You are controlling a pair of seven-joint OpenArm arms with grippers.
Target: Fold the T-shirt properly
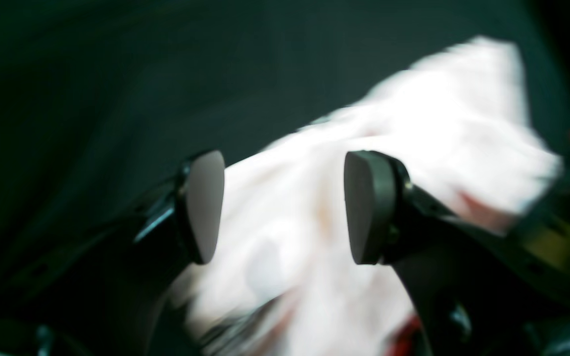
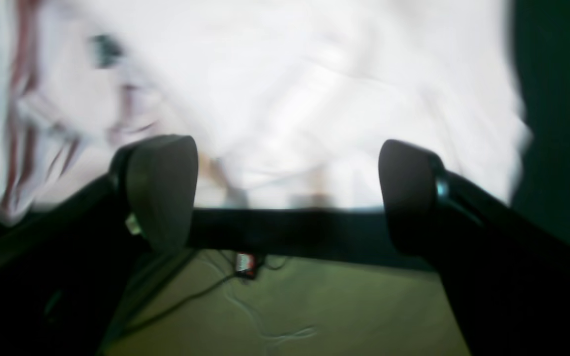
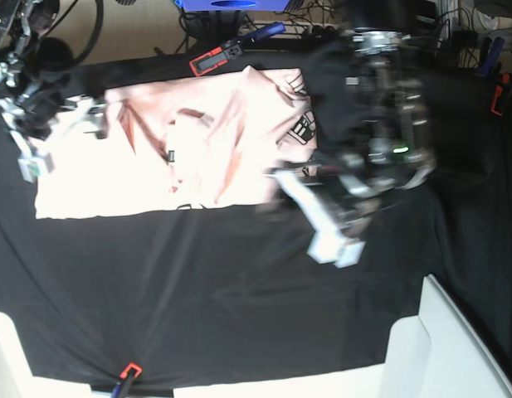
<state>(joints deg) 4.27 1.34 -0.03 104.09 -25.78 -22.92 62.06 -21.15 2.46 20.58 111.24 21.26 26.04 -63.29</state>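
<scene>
Both hands gape (left [image 1: 279, 207], right [image 2: 285, 193]).

The T-shirt [image 3: 156, 157] lies on the table cloth [image 3: 239, 307], between the two arms.

Lab: clamped black table cloth [image 3: 239, 298], cables [image 3: 81, 25] behind.

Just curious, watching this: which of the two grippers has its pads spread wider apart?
The right gripper, seen in its own wrist view over the pale pink T-shirt. The left gripper is open too, but with a narrower gap between its pads.
</scene>
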